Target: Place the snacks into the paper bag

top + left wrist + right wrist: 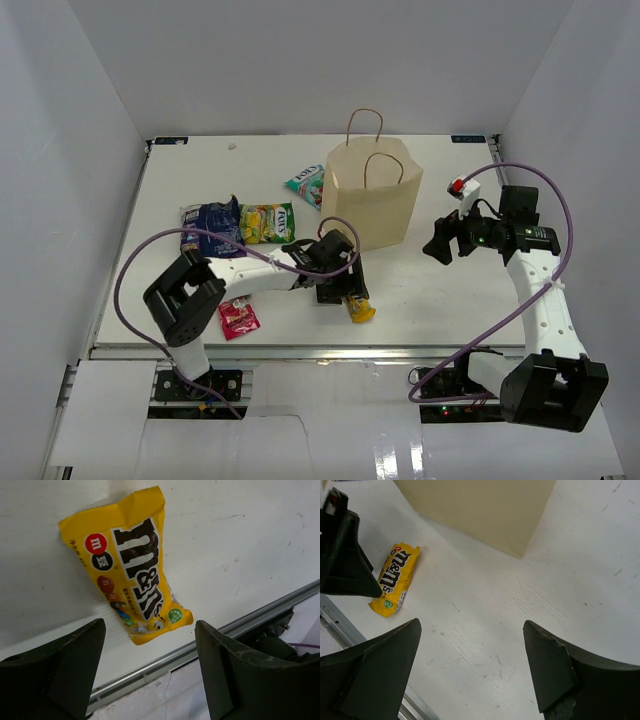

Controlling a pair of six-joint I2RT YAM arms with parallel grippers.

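The tan paper bag (372, 200) stands upright at the table's middle back, handles up. A yellow candy bag (360, 308) lies flat near the front edge. My left gripper (342, 293) hovers open just beside and above it. In the left wrist view the yellow bag (132, 575) lies ahead of the open gripper (149, 630), with nothing between the fingers. My right gripper (436, 245) is open and empty right of the paper bag, over bare table (470, 625). A teal packet (305, 185), dark blue bag (210, 225), green-yellow pack (268, 222) and pink-red packet (238, 319) lie to the left.
The table's metal front rail (200, 647) runs close below the yellow bag. White walls enclose the table on three sides. The left arm's purple cable (130, 270) loops over the left side. A small red-and-white part (460, 187) sits on the right arm's wrist.
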